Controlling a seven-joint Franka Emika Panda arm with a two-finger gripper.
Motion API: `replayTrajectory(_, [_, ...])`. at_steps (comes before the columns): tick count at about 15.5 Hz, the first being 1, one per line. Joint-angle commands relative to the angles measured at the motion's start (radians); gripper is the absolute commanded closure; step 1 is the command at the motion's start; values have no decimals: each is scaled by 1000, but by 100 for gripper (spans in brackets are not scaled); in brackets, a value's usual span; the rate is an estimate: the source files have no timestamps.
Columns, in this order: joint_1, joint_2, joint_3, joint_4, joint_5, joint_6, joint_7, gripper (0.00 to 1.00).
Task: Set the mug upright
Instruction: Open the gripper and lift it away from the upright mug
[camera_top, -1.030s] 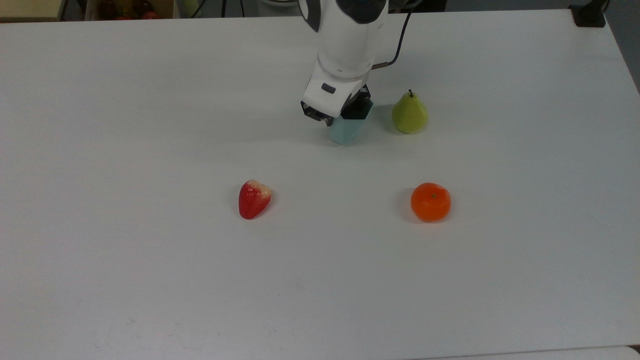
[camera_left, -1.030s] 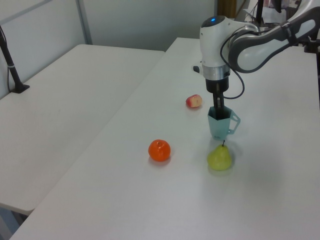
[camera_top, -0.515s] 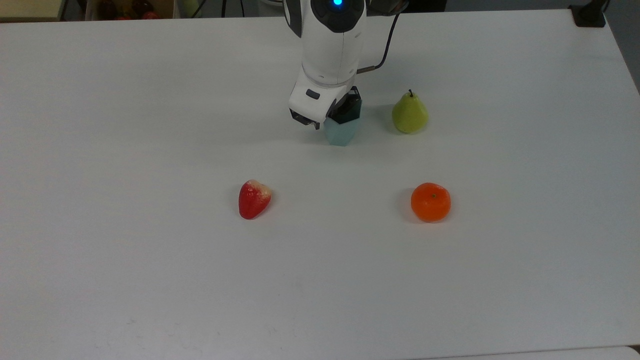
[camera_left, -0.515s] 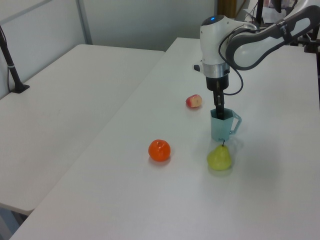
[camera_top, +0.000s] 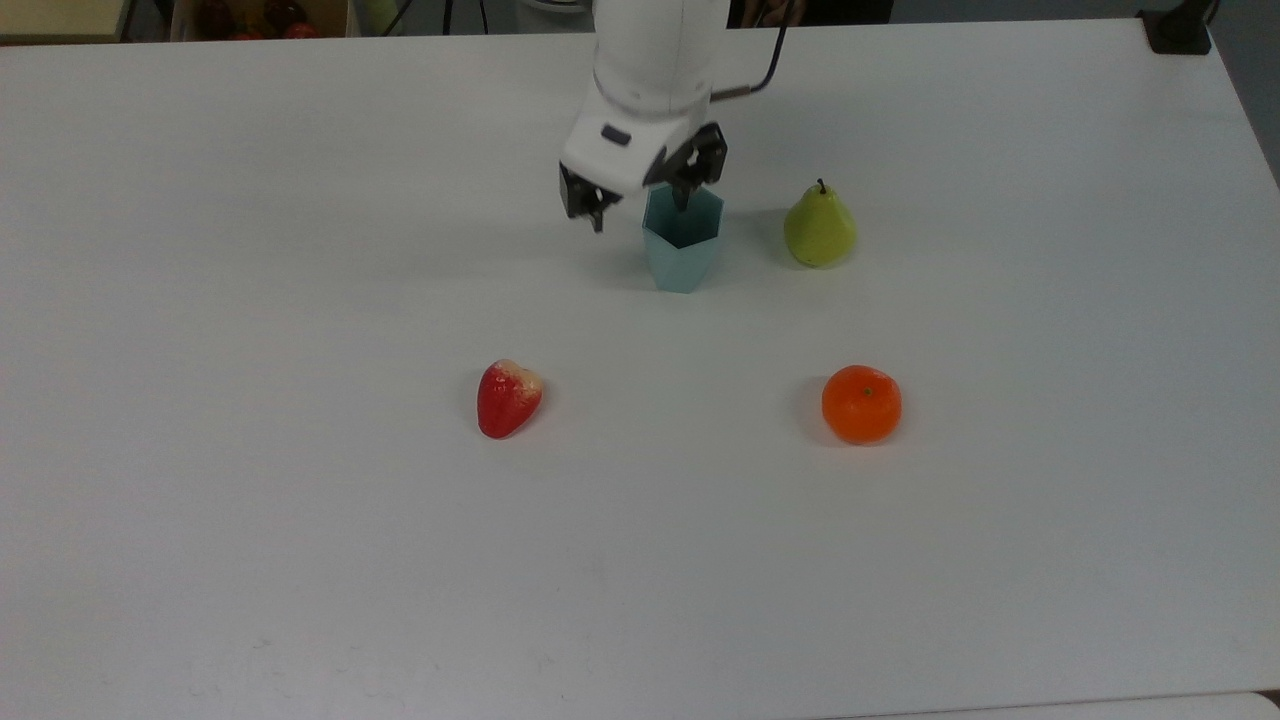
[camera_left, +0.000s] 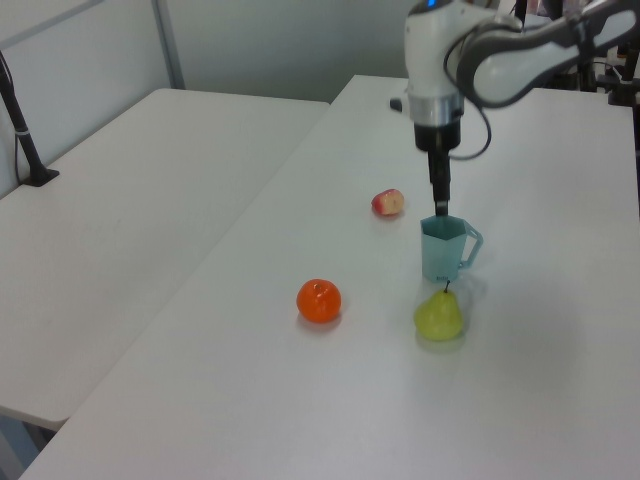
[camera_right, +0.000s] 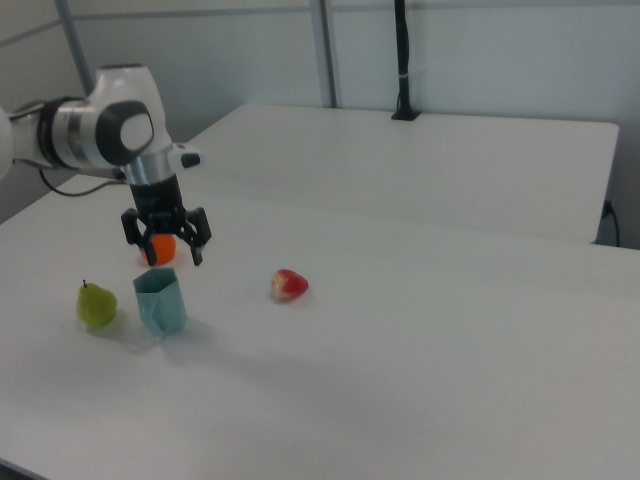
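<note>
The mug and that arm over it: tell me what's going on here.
The mug stands upright on the white table, rim up, beside the pear. The Panda arm's gripper is open just above the rim, holding nothing. A strawberry and an orange lie apart, untouched. The righting looks done.

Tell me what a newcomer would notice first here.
First, the white arm's gripper, open and hanging just above the pale blue mug, which stands upright with its mouth up near the far middle of the white table in the top view. Next, three bright fruits: a green pear beside the mug, with an orange and a strawberry nearer.
</note>
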Motion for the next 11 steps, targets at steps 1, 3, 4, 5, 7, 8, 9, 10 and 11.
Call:
replayTrajectory(1, [8,-158,-60,-9,11,-117,61,0])
replayTrajectory(3, [8,-224,-77,-9,11,-174,137,0])
replayTrajectory(4, [3,-254,-83,-9,18,-197,143,0])
replayTrajectory(5, [3,-281,-96,-9,24,-220,143,0])
replayTrajectory(7, [3,-318,-123,-9,24,-232,143,0])
replayTrajectory(8, [2,-324,-129,-9,24,-232,145,0])
replayTrajectory(9, [2,-324,-133,-5,24,-232,145,0])
replayTrajectory(10, [2,-323,-135,-2,24,-232,145,0])
replayTrajectory(11, [2,-323,-133,-2,24,-234,145,0])
